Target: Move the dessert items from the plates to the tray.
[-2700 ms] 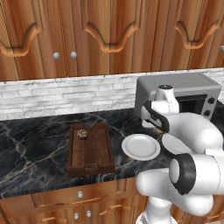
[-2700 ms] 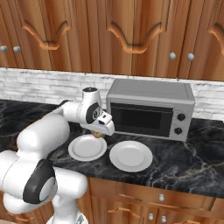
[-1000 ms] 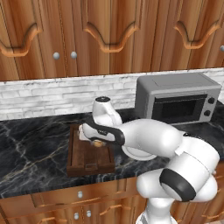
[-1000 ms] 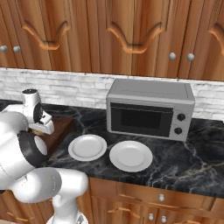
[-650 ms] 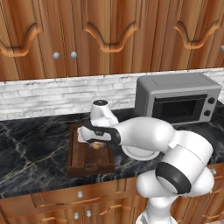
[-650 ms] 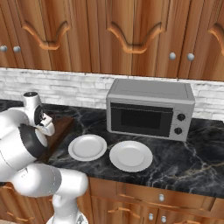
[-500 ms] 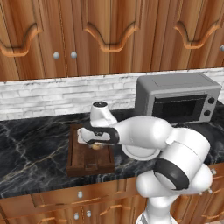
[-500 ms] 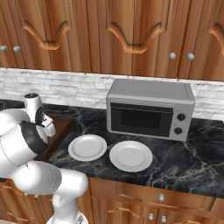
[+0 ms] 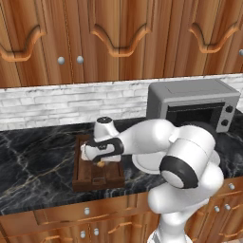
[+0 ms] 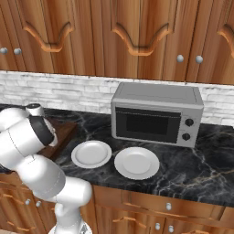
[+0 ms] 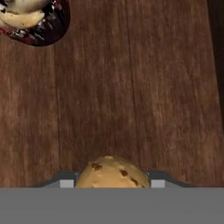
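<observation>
You have the two-finger gripper [image 9: 99, 163] low over the rectangular dark brown wooden tray [image 9: 81, 176], closed around the small tan-orange morsel with dark chips [image 11: 113, 172]; the dark brown cupcake with its pale top [image 11: 34, 19] sits on the tray's floor, well apart from the morsel. Both round white plates [image 10: 91, 153] [image 10: 136, 162] lie bare on the black marble counter [image 10: 201, 169], in front of the grey microwave [image 10: 157, 113].

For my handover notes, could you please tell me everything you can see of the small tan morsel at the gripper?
The tan morsel is a small rounded, golden-tan pastry dotted with dark brown chips. In the hand view it sits between the two finger tips of the gripper, its lower part hidden. Beneath it lies the wooden floor of the tray, where the cupcake already rests, well apart. In the left base view it shows as an orange speck under the hand.
</observation>
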You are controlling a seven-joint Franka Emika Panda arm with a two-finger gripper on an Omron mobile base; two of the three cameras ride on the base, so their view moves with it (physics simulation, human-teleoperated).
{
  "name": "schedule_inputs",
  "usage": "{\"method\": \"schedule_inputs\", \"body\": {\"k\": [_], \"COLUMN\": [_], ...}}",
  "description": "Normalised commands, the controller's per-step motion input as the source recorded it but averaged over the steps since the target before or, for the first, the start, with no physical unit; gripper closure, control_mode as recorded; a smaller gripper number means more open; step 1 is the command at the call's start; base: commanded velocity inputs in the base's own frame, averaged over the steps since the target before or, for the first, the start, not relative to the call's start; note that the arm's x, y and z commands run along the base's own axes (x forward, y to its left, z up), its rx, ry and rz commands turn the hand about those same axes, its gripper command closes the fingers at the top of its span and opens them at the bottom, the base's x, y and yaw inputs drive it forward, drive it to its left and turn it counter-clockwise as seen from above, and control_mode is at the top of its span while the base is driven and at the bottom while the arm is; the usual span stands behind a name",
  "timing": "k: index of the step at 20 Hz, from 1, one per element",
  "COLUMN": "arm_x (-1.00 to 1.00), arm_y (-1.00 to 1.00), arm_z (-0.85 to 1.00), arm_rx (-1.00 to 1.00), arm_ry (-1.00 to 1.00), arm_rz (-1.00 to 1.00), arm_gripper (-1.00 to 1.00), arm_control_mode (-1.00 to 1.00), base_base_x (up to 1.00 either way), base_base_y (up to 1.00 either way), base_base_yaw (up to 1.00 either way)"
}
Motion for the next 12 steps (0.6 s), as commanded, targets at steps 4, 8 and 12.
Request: {"method": "schedule_inputs", "body": {"k": [4, 8, 12], "arm_x": [0.16, 0.16, 0.0], "arm_y": [0.07, 0.07, -0.04], "arm_z": [-0.29, -0.24, -0.02], "arm_rx": [0.0, 0.0, 0.0], "arm_ry": [0.0, 0.0, 0.0], "arm_rz": [0.0, 0.0, 0.0], "arm_gripper": [1.0, 1.0, -1.0], "arm_control_mode": [-1.0, -1.0, -1.0], "base_base_x": [0.0, 0.0, 0.0], "base_base_y": [0.0, 0.0, 0.0], "base_base_yaw": [0.0, 0.0, 0.0]}}
